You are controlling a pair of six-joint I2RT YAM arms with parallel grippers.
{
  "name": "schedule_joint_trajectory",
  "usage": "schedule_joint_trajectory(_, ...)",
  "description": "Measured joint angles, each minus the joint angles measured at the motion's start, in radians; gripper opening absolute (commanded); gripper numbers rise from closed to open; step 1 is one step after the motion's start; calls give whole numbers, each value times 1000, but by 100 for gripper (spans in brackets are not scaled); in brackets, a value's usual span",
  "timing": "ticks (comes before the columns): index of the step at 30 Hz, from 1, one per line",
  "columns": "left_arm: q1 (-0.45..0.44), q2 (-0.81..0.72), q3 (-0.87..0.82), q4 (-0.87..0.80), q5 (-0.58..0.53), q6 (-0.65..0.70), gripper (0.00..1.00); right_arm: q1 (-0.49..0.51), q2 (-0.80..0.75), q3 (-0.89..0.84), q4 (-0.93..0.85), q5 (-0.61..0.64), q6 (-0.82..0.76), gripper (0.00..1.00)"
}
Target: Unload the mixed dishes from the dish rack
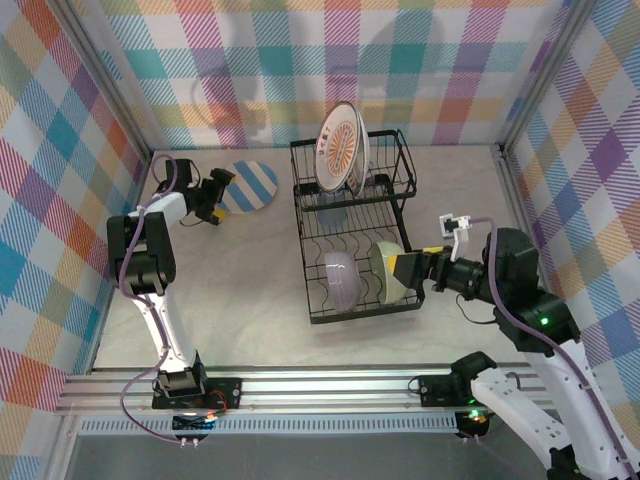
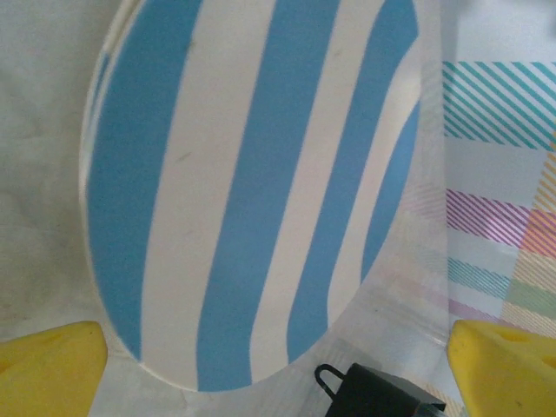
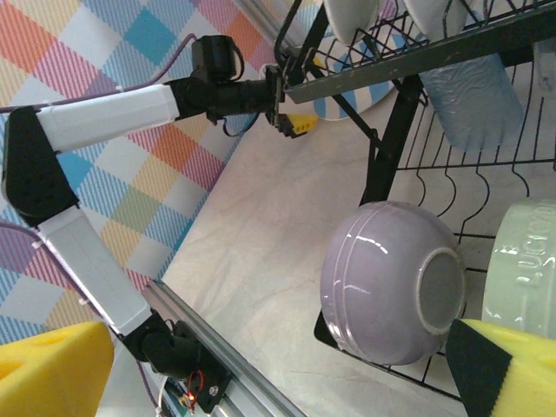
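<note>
The black wire dish rack stands mid-table. A sunburst plate stands upright in its upper basket, and a clear tumbler sits below it. In the lower tray a lavender bowl and a pale green bowl rest on edge. The striped plate lies flat on the table at the far left. My left gripper is open just short of that plate, holding nothing. My right gripper is open beside the green bowl, with the lavender bowl ahead of its fingers.
Plaid walls close in the table at the back and both sides. A metal rail runs along the near edge by the arm bases. Open tabletop lies between the rack and the left arm.
</note>
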Motion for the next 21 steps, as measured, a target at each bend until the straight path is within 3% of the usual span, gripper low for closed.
schedule_joint_trajectory(7,0,-156,-102,-133,-110,27,100,0,150,115,1,98,-31,100)
schedule_joint_trajectory(14,-6,-501,-232,-184,-186,46,100,10,335,259,14,163,-58,84)
schedule_joint_trajectory(21,-73,-802,-331,-238,-196,129,100,64,458,385,23,248,-90,72)
